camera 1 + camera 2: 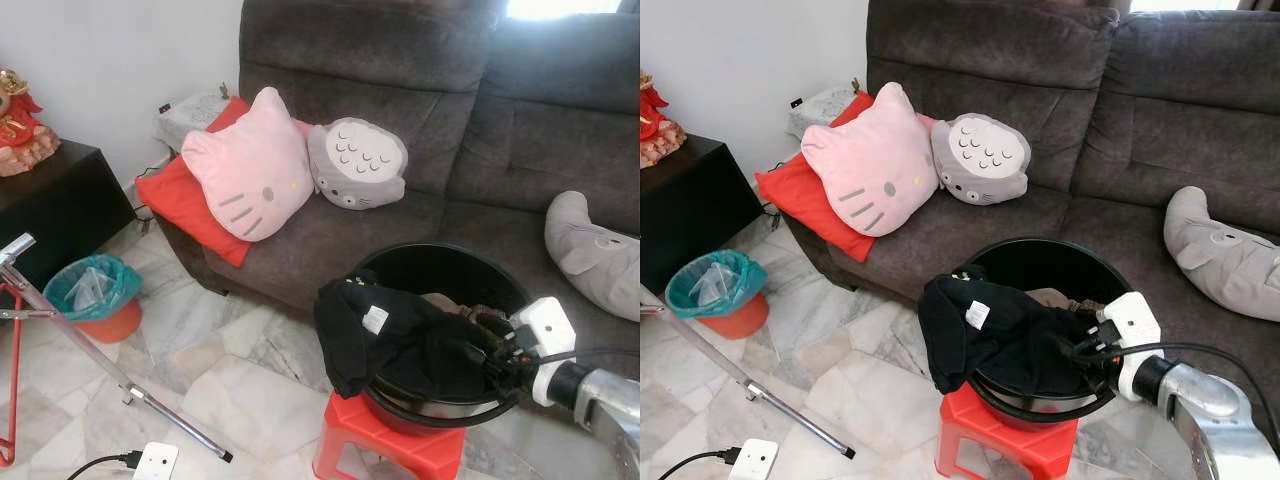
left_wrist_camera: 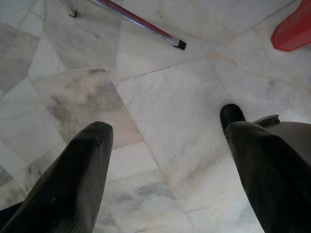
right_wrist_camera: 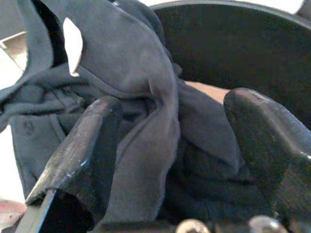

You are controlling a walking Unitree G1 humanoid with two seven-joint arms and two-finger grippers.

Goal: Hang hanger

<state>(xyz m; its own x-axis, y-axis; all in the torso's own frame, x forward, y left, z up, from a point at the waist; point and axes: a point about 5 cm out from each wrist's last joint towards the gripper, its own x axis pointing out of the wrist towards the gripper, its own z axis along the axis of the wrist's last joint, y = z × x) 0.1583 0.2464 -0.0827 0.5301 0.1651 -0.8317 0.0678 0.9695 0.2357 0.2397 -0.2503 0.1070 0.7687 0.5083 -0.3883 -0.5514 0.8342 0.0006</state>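
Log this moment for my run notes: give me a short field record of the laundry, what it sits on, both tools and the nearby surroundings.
garment: black garment draped over the near rim of the bucket, white tag showing
container: black bucket, on a red stool
right tool: right tool open, fingers either side of a fold of the garment
left tool: left tool open, over bare marble floor
surroundings: grey sofa; pink cat cushion; green-lined bin
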